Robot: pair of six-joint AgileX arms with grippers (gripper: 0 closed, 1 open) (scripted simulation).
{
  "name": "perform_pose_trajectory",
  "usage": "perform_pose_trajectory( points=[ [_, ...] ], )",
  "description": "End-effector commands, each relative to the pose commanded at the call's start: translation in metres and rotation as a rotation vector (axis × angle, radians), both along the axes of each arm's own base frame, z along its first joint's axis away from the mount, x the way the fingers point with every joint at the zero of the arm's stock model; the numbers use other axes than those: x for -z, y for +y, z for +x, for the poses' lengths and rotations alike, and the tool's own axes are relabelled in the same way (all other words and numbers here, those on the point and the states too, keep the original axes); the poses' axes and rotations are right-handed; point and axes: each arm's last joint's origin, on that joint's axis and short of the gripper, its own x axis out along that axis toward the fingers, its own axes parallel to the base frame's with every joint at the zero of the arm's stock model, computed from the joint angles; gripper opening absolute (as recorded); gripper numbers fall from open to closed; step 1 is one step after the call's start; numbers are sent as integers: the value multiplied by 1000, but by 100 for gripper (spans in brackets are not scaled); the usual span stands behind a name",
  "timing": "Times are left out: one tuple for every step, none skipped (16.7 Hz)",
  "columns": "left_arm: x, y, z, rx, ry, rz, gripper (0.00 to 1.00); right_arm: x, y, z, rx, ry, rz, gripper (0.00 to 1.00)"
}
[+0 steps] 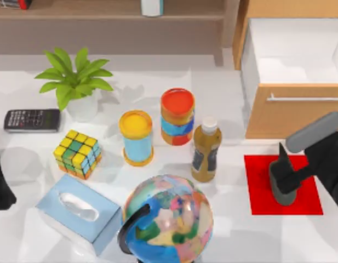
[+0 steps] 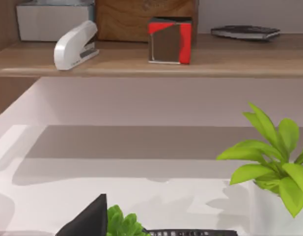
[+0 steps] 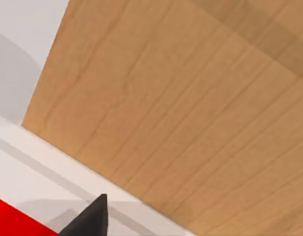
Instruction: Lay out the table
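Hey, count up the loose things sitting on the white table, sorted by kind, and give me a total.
Canisters: 2, orange-lidded and red-lidded
Bottles: 1
Puzzle cubes: 1
Globes: 1
Tissue boxes: 1
Potted plants: 1
Remote controls: 1
Red mats: 1
Total: 9

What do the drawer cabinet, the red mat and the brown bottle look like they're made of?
The drawer cabinet looks like light wood or a wood-look laminate with a matte finish: grain lines run across its front in the right wrist view. The red mat seems a thin, flat sheet, perhaps felt or rubber, evenly red without shine. The brown bottle looks like translucent plastic with a white cap, though glass is possible.
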Motion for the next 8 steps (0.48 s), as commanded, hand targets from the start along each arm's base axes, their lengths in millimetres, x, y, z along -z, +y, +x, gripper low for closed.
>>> perform_pose_trajectory(
  points=[
    [0,0,0,0,0,0,100,0,0,-1,-13,-28,-30,100],
    [0,0,0,0,0,0,100,0,-1,-2,-24,-56,-59,100],
    [0,0,0,0,0,0,100,0,-1,-2,-36,-82,-95,100],
    [0,0,0,0,0,0,100,0,-2,-3,-47,-108,-134,100],
    [0,0,0,0,0,0,100,1,-2,-4,-60,-133,-182,100],
    [0,0,0,0,0,0,100,1,-3,-5,-72,-159,-232,100],
    [0,0,0,0,0,0,100,1,-3,-5,-85,-189,-290,100],
    [0,0,0,0,0,0,100,1,-4,-6,-97,-220,-350,100]
  ],
)
